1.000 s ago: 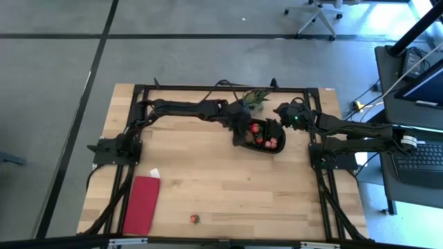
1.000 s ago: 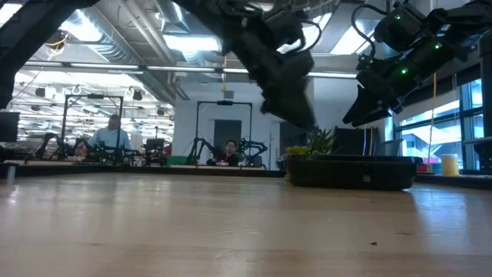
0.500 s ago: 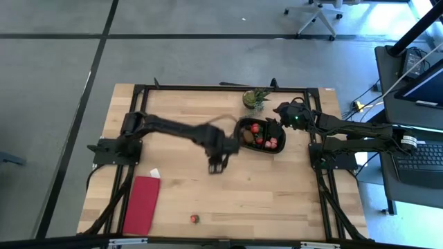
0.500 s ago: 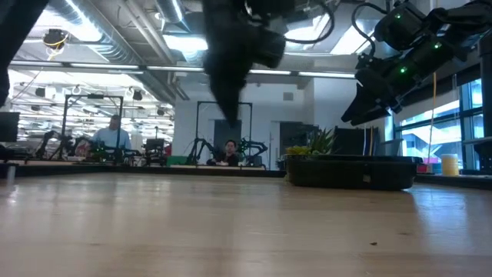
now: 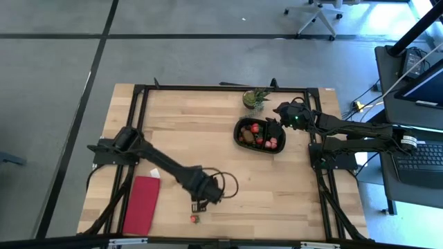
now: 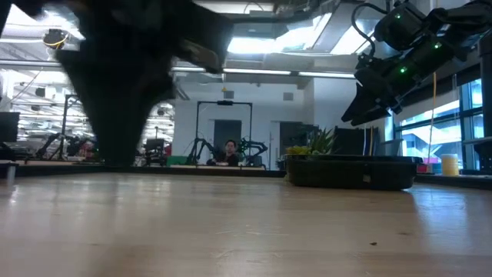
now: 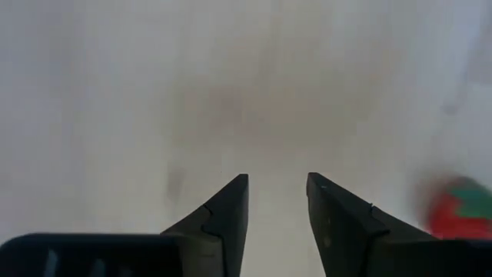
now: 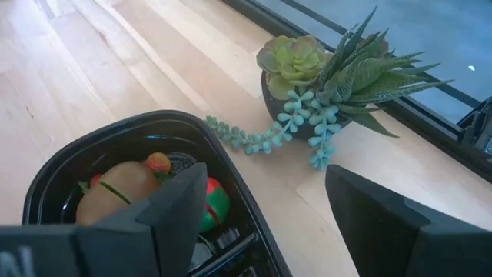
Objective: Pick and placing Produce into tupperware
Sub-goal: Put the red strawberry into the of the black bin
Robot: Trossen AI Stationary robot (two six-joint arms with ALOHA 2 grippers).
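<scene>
High view: 1 strawberry outside tupperware.

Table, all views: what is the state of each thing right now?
Left pincer: open, empty, above the loose strawberry.
Right pincer: open, empty, over the tupperware.
Tupperware: uncovered, holding several produce pieces.
Loose strawberry: on the table, not grasped.
Potted plant: upright beside tupperware.
Red cloth: flat.

Tupperware with produce sits far right on the desk; plant behind it; one strawberry near front.
</scene>
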